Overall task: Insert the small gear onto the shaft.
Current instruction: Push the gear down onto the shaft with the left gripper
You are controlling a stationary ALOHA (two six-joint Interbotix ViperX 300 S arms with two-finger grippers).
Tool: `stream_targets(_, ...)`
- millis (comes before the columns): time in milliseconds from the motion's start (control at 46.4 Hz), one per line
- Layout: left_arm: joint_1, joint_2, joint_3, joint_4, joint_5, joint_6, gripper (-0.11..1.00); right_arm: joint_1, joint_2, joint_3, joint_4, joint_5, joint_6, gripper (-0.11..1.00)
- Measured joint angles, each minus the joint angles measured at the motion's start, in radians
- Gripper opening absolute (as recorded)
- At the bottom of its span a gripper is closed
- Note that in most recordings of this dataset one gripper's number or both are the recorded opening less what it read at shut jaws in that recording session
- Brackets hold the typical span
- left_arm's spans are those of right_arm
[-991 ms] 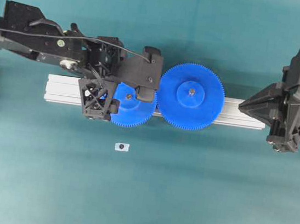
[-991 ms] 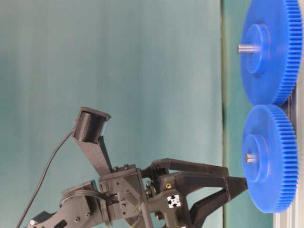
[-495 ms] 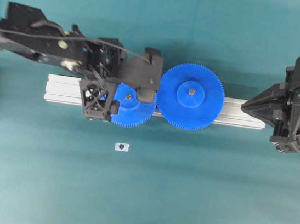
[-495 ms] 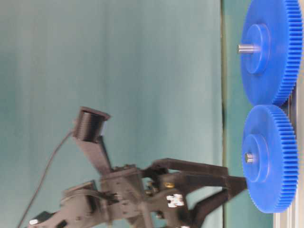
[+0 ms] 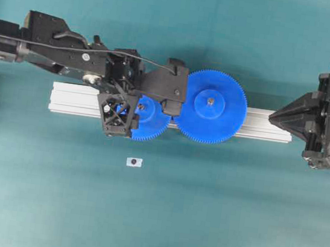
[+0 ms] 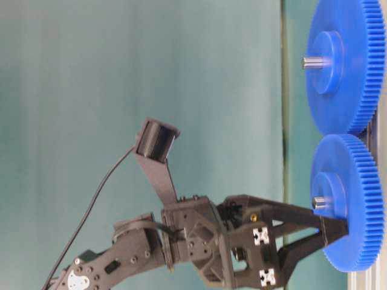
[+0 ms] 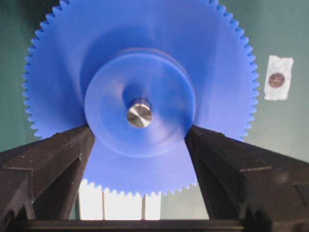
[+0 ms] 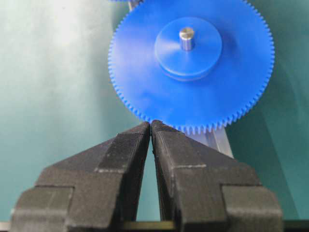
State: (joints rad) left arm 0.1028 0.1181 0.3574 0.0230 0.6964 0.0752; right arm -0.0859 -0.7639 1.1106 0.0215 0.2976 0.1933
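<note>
Left gripper (image 7: 140, 145), jaws wide, straddles the raised hub of the small blue fine-toothed plastic gear (image 7: 140, 58) w/o visibly clamping it. Gear sits flat on the thin grey metal shaft (image 7: 139, 112), pin tip poking up thru its centre. Larger blue gear (image 5: 210, 107) meshes just beyond; bare teal table (image 5: 202, 213) alongside. Right gripper (image 8: 150, 126) pinched together, empty.

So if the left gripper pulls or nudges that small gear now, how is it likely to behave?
The small gear looks like rigid moulded plastic, so it probably won't flex. With the shaft through its hub, a sideways nudge would likely spin it, and it seems meshed with the larger gear. The smooth round hub may slip between the left gripper fingers.
</note>
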Motion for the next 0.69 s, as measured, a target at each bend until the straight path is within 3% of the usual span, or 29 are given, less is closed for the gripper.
stream_targets(366, -0.015, 0.023, -0.064, 0.000, -0.028, -0.052, 0.82, 0.000, -0.005, 0.005, -0.002, 0.002, 0.000, 0.22)
stream_targets(689, -0.023, 0.025, -0.129, 0.003, -0.035, -0.049, 0.82, -0.002, -0.009, 0.006, 0.000, 0.000, 0.000, 0.22)
